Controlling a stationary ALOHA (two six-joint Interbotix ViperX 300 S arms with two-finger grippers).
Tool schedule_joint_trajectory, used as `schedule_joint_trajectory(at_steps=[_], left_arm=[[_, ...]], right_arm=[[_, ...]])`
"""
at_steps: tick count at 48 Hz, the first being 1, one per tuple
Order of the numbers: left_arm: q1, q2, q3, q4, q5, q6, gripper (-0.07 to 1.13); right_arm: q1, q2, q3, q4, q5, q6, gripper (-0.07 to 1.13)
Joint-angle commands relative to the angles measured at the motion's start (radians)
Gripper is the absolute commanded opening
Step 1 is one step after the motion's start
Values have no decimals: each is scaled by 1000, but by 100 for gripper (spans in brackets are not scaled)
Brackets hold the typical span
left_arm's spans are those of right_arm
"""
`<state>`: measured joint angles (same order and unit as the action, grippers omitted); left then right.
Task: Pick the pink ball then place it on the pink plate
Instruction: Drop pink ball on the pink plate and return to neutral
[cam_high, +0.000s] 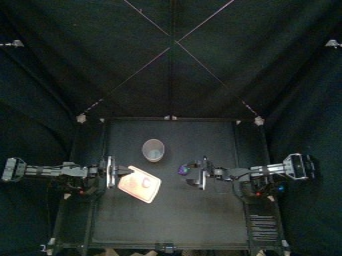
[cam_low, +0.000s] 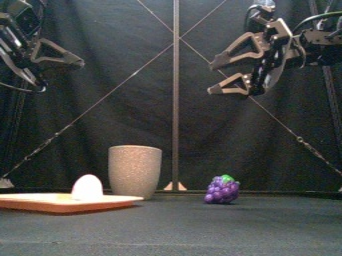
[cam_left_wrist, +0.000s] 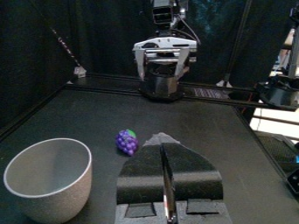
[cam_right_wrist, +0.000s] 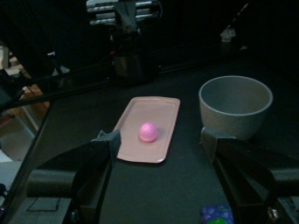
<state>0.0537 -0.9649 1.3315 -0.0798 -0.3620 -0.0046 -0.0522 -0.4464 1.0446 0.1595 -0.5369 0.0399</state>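
The ball (cam_right_wrist: 149, 131) lay on the plate (cam_right_wrist: 162, 107), about in the middle of it, so the placing looked done. The plate sat on the left part of the table (cam_low: 267, 225), and its long side pointed roughly toward the right gripper (cam_low: 225, 76). Just right of the plate and a little farther back stood the cup (cam_low: 134, 170), and the grapes (cam_low: 222, 189) lay right of the cup. The right gripper hung high, with its jaws wide open and nothing between them; the ball lay to its left, straight ahead of it. The left gripper (cam_left_wrist: 165, 149) was closed and empty, raised at the left, nearer to the plate.
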Motion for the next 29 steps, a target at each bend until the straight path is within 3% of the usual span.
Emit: schedule_joint_trajectory(at_steps=[1, 29], left_arm=[[2, 6, -9, -15, -9, 2, 8], [2, 6, 11, -21, -9, 3, 8]], right_arm=[[-6, -77, 21, 0, -26, 0, 103], [9, -189, 69, -6, -26, 2, 103]])
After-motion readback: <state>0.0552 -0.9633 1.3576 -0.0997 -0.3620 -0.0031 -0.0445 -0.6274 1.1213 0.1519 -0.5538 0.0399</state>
